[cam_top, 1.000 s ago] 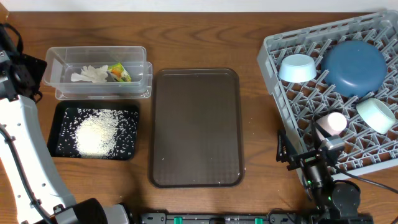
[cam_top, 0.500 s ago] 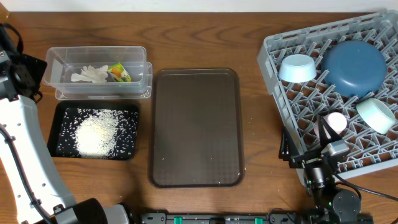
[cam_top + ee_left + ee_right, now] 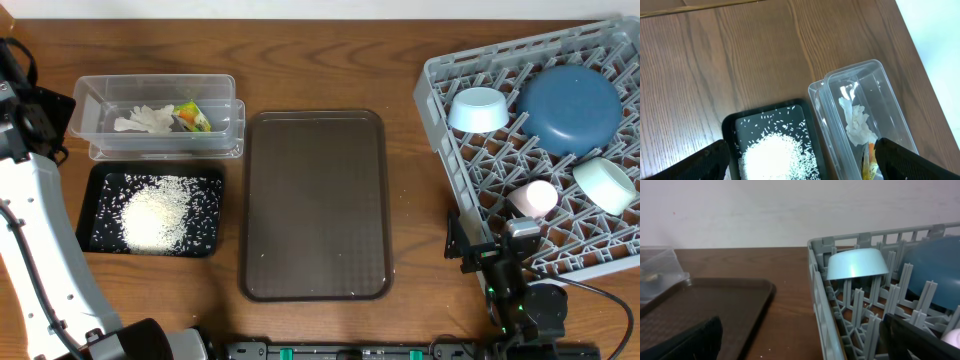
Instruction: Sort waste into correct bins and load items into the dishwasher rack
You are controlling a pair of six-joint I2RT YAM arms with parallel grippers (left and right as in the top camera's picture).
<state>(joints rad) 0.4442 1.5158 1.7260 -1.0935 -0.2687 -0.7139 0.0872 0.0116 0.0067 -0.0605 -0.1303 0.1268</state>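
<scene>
The grey dishwasher rack (image 3: 455,150) at the right holds the light-blue dish (image 3: 478,109), the dark-blue plate (image 3: 568,108), the mint-white bowl (image 3: 604,185) and the pink cup (image 3: 533,198). My right gripper (image 3: 800,345) is open and empty, low by the rack's front-left corner (image 3: 495,262). The clear tub (image 3: 155,90) holds the tissue (image 3: 140,120) and the yellow-green wrapper (image 3: 193,116). The black tray (image 3: 95,180) holds the rice (image 3: 155,215). My left gripper (image 3: 800,160) is open and empty, high above the tub (image 3: 865,90) and the rice (image 3: 772,155).
A large brown serving tray (image 3: 315,205) lies in the middle, between the bins and the rack. The left arm's white link (image 3: 35,250) runs along the table's left edge. In the right wrist view the rack's rim (image 3: 817,280) is close on the right.
My right gripper has come down a little near the pink cup. The cup stays in the rack. The left arm has not moved.
</scene>
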